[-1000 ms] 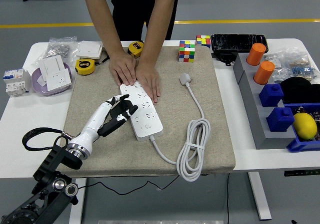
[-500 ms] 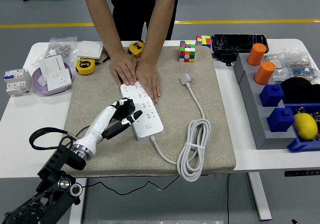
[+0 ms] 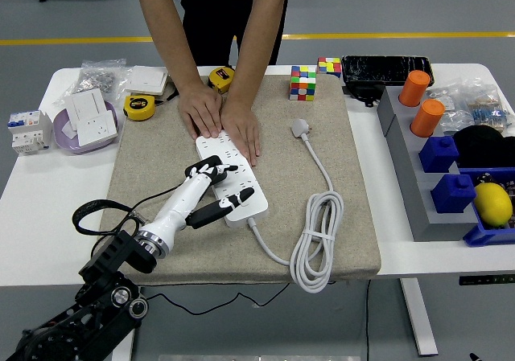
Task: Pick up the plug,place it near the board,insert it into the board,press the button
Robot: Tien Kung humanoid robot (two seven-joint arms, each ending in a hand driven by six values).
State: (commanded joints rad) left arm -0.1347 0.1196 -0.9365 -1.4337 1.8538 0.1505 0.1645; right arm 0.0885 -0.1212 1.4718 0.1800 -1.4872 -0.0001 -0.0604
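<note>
- The white plug (image 3: 299,127) lies on a beige mat (image 3: 145,168), to the right of the white power strip (image 3: 233,176) and apart from it.
- Its white cable (image 3: 318,244) runs down the mat into a coil, then back to the strip's near end.
- The robot's left hand (image 3: 213,190) rests over the strip's near end, fingers (image 3: 239,194) spread and holding nothing.
- A person's two hands (image 3: 221,120) lie flat on the strip's far end.
- The mat sits on a white bench (image 3: 48,208).
</note>
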